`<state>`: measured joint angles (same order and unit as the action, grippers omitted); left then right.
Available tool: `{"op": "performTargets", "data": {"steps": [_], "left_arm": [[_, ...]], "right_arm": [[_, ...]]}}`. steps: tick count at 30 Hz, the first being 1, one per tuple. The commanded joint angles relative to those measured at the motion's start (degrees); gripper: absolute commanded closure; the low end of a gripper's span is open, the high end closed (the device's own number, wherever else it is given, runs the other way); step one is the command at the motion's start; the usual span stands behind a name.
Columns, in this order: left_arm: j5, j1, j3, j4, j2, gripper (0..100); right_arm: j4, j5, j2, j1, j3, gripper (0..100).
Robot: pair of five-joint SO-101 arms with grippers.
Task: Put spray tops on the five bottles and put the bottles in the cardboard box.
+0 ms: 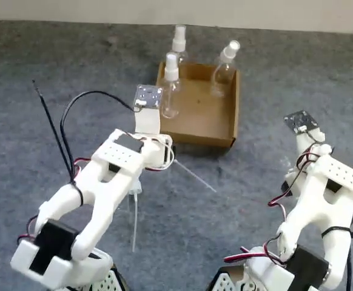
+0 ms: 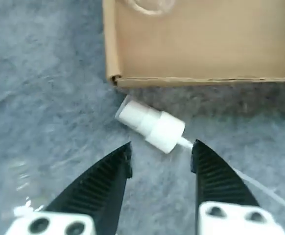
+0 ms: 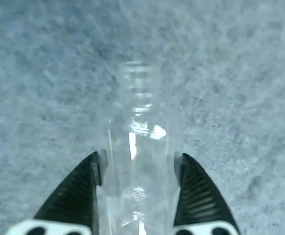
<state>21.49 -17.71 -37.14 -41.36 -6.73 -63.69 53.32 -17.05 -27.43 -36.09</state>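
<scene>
Spray top (image 2: 152, 127) lay on the worktop (image 2: 44, 73) just beside the box (image 2: 206, 82), right before the left tool (image 2: 162, 146), spread wide and empty. Right tool (image 3: 138, 162) clasped a topless bottle (image 3: 140, 122), apart from the box.

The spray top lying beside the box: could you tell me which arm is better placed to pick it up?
Left: the left gripper, open, hovers over the spray top; the right gripper grips an uncapped bottle.
</scene>
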Motion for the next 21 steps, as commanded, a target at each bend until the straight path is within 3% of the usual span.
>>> {"op": "performTargets", "data": {"steps": [1,5,21], "left_arm": [[1.0,-0.7,5.1,1.2,1.5,82],[5.9,-0.4,6.0,1.4,5.5,82],[10.2,1.6,5.7,4.6,8.0,82]], "right_arm": [[1.0,0.2,-2.0,-1.2,-0.6,99.5],[1.1,0.4,-2.0,-1.2,-2.0,99.5],[1.1,0.2,-2.1,-1.2,-2.4,99.5]]}}
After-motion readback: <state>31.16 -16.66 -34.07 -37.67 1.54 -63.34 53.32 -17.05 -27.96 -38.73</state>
